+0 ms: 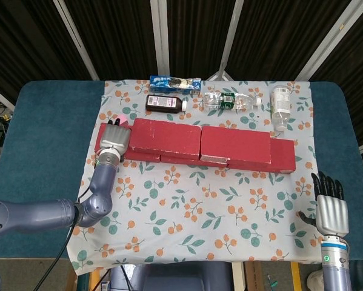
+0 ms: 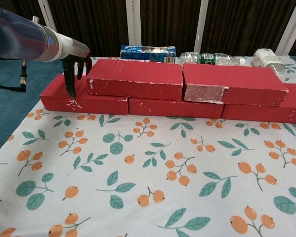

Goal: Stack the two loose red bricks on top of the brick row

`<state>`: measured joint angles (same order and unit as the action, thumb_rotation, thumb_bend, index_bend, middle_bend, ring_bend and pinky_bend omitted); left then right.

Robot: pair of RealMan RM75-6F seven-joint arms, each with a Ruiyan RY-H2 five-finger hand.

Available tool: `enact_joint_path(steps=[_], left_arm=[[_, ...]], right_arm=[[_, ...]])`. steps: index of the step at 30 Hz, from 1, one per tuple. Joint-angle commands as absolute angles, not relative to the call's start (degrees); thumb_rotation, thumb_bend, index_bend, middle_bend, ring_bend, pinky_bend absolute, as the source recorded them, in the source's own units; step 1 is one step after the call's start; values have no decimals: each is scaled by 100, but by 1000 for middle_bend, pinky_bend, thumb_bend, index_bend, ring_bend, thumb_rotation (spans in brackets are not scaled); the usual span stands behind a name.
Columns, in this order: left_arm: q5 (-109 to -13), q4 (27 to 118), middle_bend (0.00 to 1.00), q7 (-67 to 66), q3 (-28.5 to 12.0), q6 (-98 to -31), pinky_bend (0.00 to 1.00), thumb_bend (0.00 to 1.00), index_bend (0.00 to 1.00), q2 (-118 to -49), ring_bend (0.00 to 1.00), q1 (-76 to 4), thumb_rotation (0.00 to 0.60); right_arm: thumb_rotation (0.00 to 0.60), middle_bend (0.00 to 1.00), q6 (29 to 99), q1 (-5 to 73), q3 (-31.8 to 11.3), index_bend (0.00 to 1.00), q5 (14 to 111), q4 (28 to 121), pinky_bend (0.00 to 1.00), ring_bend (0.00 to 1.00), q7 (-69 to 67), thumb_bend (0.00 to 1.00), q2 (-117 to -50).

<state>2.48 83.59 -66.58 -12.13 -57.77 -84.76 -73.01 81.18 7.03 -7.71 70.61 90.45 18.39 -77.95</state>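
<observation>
Two hands are yours to mind. Nearest you, low at the right edge of the cloth [image 1: 187,212], your right hand [image 1: 331,206] is held level, back toward the head camera, fingers straight and a little apart, holding nothing; the chest view does not show it.

Further out, the brick row [image 2: 172,106] lies across the cloth, and both upper bricks already sit on it: the left brick [image 2: 136,79] and the right brick [image 2: 234,83], end to end and touching, the right one with a scuffed whitish patch on its near face. The row sticks out past them at both ends.

Your left hand [image 1: 114,138] is at the row's left end, just beside the left brick's end. In the chest view its fingers [image 2: 70,81] point down, one reaching the row's top; it grips nothing, fingers loosely apart.

Beyond the bricks lie a dark bottle [image 1: 165,103], a clear bottle [image 1: 229,100], a white bottle [image 1: 281,105], and farthest, a blue packet [image 1: 175,83].
</observation>
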Motion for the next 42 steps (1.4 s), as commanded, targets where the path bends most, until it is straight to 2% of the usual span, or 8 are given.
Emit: enact_joint_path(steps=[1,25,37,42], left_arm=[[227,8347,285,-6643,-1214,-5785,113,0,281,-8493,33,-7311,600],[192,8476,302,-6617,-1213,-5881,122,0,293,-8510,34,-7354,600],[238,8754,325,-6641,-1184,-6071,135,0,380,-8178,38,-7277,600],[-24,9316,269,-6317,-1170,-6072,136,0,339,-7735,51,-7012,600]], right_arm=[[600,0,8110,708,-776,0,7057,9047,0,0,1836,186,-7794],[600,0,8119,703,-784,0,7042,9041,0,0,1830,186,-7790],[600,0,8136,708,-774,0,7068,9042,0,0,1852,186,-7822],[600,0,8110,716,-762,0,7072,9037,0,0,1856,186,-7821]])
